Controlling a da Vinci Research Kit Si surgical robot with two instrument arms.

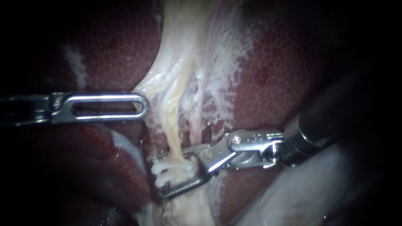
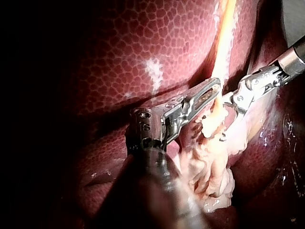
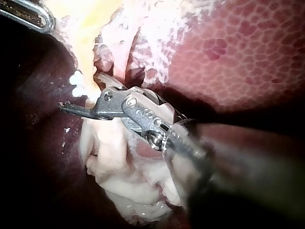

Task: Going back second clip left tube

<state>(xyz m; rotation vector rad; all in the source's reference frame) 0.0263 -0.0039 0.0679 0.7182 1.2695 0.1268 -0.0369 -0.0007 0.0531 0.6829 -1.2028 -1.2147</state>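
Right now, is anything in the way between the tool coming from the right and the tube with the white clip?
Nothing visible is in the way. The right instrument has its open jaws around the yellowish tube, right at the white clip. The left instrument sits off to the side.

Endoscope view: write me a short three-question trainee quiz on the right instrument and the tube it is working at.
1. True or false: the steel-tipped right instrument has its jaws standing open, one on each side of the pale yellow tube.
2. What sits on that tube between those jaws?
A) a white ridged clip
B) a black knotted thread
C) nothing at all
3. Fill in: the dark red mottled organ lying behind the tube is the ____.

Key
1. True
2. A
3. liver
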